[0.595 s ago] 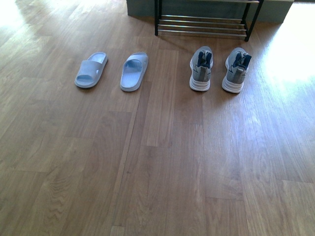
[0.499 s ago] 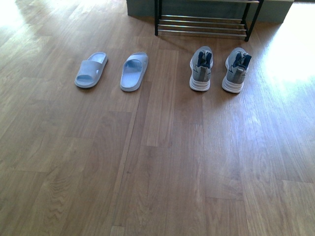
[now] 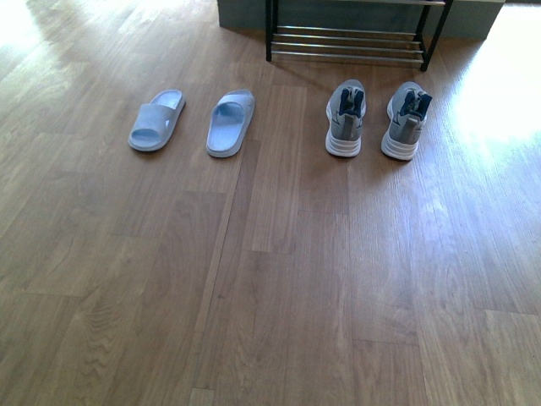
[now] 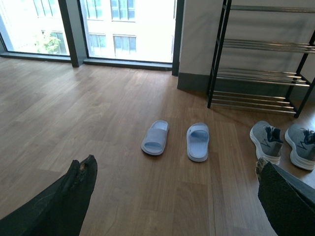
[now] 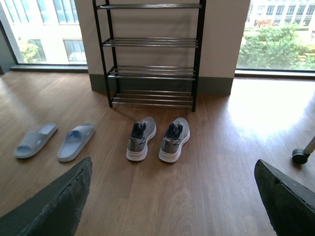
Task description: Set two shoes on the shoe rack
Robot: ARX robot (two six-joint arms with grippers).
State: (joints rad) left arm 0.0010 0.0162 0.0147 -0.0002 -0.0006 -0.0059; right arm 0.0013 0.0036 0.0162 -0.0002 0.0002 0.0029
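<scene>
Nothing is done yet: all four shoes stand on the wooden floor (image 3: 279,288), and the shelves of the shoe rack (image 3: 347,44) that show in the wrist views carry no shoe. The grey sneakers (image 3: 344,120) sit side by side just in front of the rack, with the pale blue slides (image 3: 230,125) off to their left. The left gripper (image 4: 172,164) and right gripper (image 5: 172,164) both hang spread wide, holding nothing — lifting and placing two shoes is all left to do. No brand or writing can be read
</scene>
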